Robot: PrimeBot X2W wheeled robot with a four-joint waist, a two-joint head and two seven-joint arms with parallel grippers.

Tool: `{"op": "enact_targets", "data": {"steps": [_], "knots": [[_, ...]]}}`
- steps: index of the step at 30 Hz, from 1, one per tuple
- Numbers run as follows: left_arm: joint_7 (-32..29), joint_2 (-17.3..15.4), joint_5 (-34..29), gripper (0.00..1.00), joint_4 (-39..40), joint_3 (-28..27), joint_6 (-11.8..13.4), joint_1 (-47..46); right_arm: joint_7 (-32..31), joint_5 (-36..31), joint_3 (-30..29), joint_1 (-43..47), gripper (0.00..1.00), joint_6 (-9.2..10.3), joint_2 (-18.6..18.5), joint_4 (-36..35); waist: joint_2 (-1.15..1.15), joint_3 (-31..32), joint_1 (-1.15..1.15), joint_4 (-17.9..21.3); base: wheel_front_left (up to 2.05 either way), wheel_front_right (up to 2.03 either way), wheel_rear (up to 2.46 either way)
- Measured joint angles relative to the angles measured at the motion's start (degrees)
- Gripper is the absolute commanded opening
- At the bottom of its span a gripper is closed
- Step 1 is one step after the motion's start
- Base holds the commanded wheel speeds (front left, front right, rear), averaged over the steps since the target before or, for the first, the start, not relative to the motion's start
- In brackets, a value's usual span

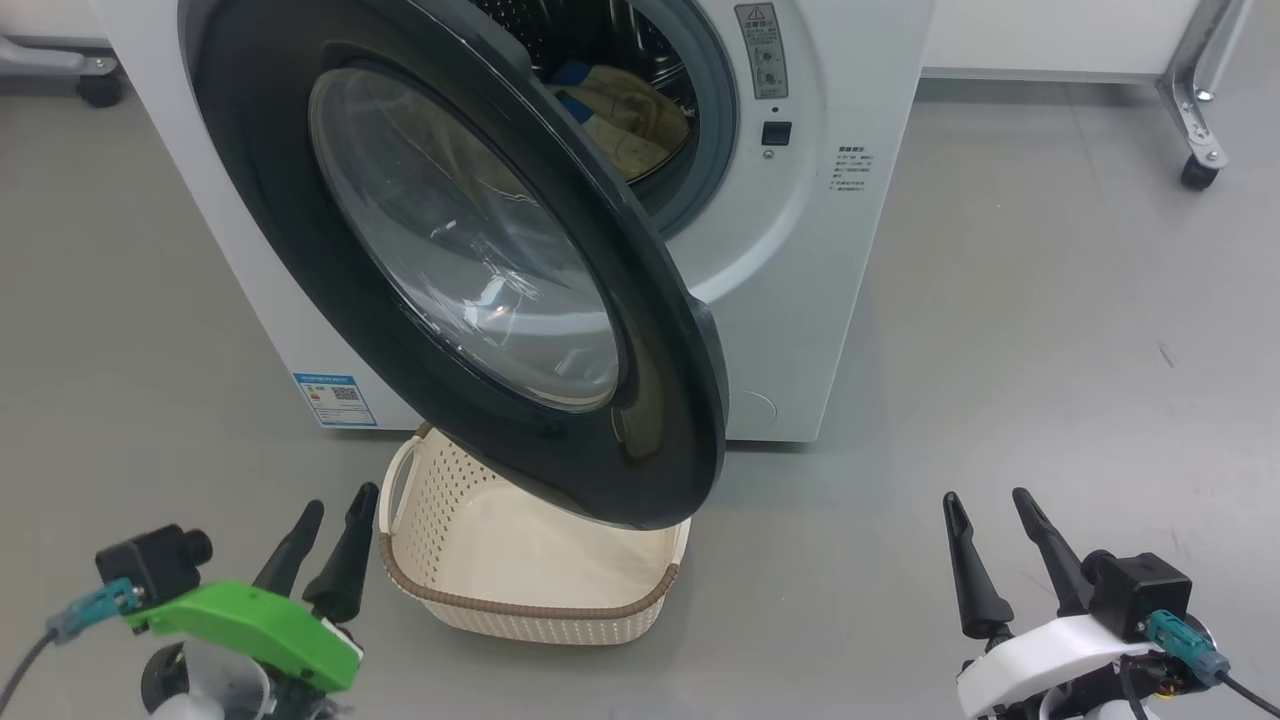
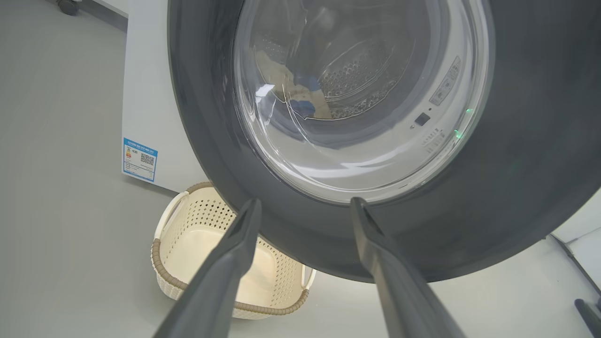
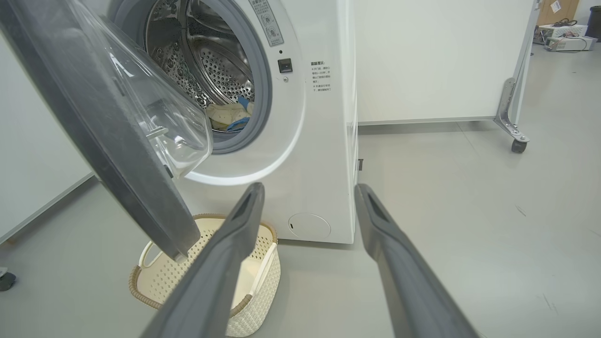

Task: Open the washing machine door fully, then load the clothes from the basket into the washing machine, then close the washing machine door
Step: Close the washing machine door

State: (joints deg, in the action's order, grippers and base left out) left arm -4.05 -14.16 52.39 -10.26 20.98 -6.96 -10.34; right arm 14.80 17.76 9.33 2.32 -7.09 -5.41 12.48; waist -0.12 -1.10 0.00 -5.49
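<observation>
glossy black door (image 1: 470, 270) hangs half open, its bulging glass hiding part of the washer (image 1: 800, 280) mouth and the basket (image 1: 540, 622) far end. cream clothes (image 1: 625, 120) lie low in the steel drum (image 3: 220, 70), half hidden. perforated basket sits on the floor (image 1: 1050, 350) at the washer's foot. left gripper (image 1: 342, 497) and right gripper (image 1: 985, 495) gape, holding nothing.

Place: I read this as a lab or test hall.
Floor: a smooth grey floor (image 1: 1050, 350) runs wide around my rig.
Walls: I see white partition panels (image 3: 422, 61) on metal legs (image 3: 509, 108) with castor wheels (image 3: 518, 146).
Appliance: the washing machine (image 1: 800, 300) stands free on the open floor, just in front of those panels.
Background: far off in my right wrist view, equipment boxes (image 3: 566, 40) with loose cables.
</observation>
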Motion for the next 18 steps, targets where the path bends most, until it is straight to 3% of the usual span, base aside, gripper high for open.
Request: {"op": "enact_targets", "data": {"steps": [12, 18], "knots": [[16.3, -0.8, -9.7, 1.0, -5.4, -2.9, 0.9, 6.3, 0.0, 0.0, 0.5, 0.0, 1.0, 0.0, 0.2, -0.1, 0.0, 0.7, 0.0, 3.0, 0.0, 0.0, 0.0], [18.7, -0.8, -14.2, 1.0, -7.7, -1.1, 2.4, 8.3, 0.0, 0.0, 0.3, 0.2, 1.0, 0.0, 0.2, -0.1, 0.0, 0.8, 0.0, 4.8, 0.0, 0.0, 0.0]]}}
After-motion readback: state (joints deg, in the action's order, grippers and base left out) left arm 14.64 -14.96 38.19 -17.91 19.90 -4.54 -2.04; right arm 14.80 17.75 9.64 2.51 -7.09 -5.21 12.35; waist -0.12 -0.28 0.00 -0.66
